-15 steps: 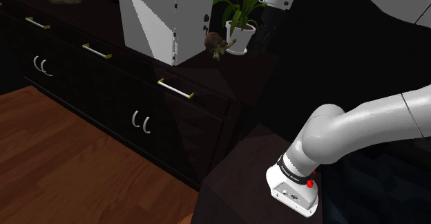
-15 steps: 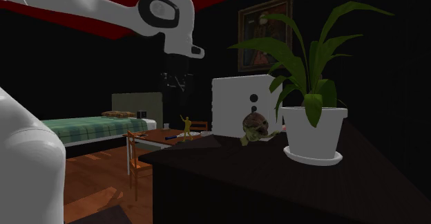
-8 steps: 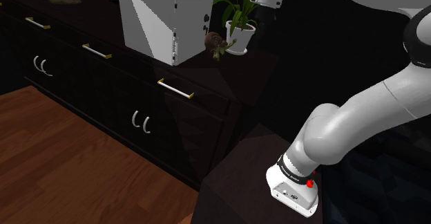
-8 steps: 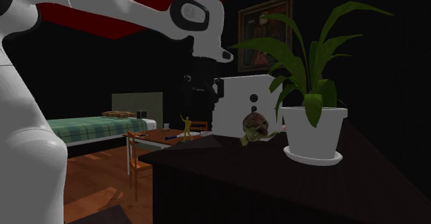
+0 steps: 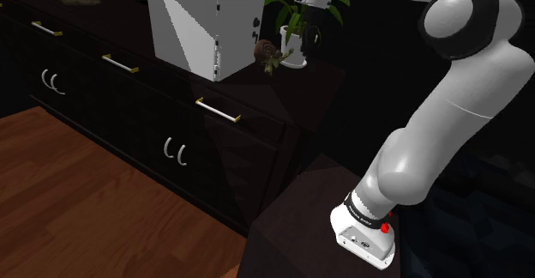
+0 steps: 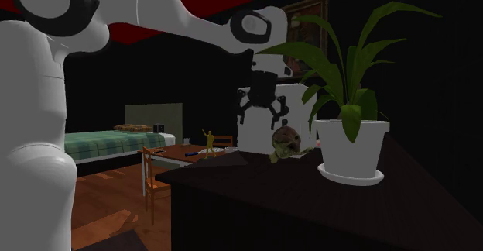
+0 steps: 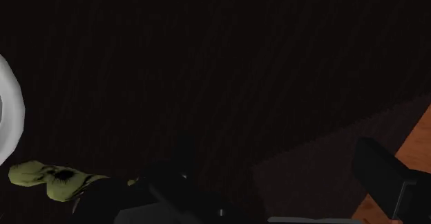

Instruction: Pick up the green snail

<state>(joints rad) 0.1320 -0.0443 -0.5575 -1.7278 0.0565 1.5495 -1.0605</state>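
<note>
Though half-hidden behind end effector (image 7: 273, 169) — snail (image 7: 48, 178).

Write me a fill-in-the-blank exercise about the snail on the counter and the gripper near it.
The green snail with a brown shell sits between the large white box and a white ____ holding a leafy plant. The all-black two-finger gripper has its fingers ____. The floor beside the dark cabinet is brown ____.
Missing words: pot; open; wood.
</note>
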